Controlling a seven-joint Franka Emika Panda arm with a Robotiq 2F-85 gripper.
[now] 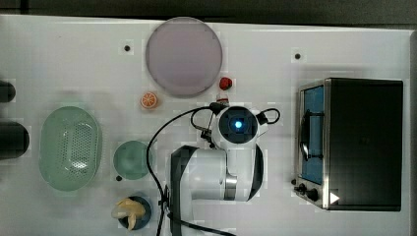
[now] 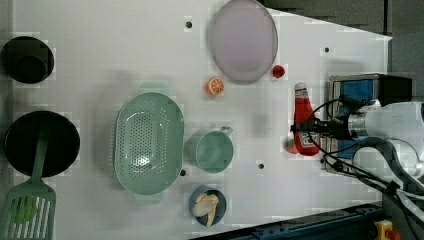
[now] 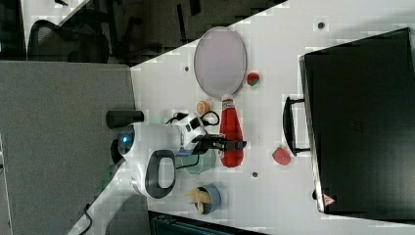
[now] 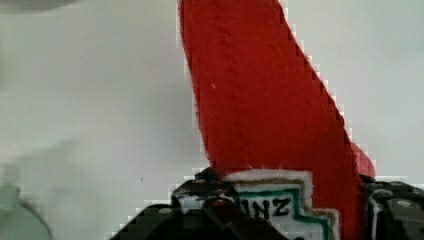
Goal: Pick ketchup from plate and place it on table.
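Observation:
The ketchup [image 2: 305, 117], a small red bottle with a white label, is off the plate [image 2: 243, 40] and over the white table [image 2: 100, 50]. Its cap points toward the plate. My gripper [image 2: 305, 129] is shut across its labelled lower half, a finger on each side. The right view shows the ketchup [image 3: 231, 129] with my gripper [image 3: 230, 144] clamped around it below the plate [image 3: 219, 59]. From the wrist, the ketchup [image 4: 260, 100] rises between the fingers of my gripper [image 4: 277, 215]. In the top view my arm hides the bottle except the cap of the ketchup [image 1: 222, 100], near the plate [image 1: 183, 56].
A small round red object [image 2: 278, 71] and an orange slice [image 2: 215, 86] lie by the plate. A strawberry [image 2: 291, 146] sits beside the bottle's base. A black oven [image 1: 354, 142] stands at the top view's right. A green basket [image 2: 148, 142], teal cup [image 2: 212, 150] and a small bowl of bananas [image 2: 207, 205] lie nearby.

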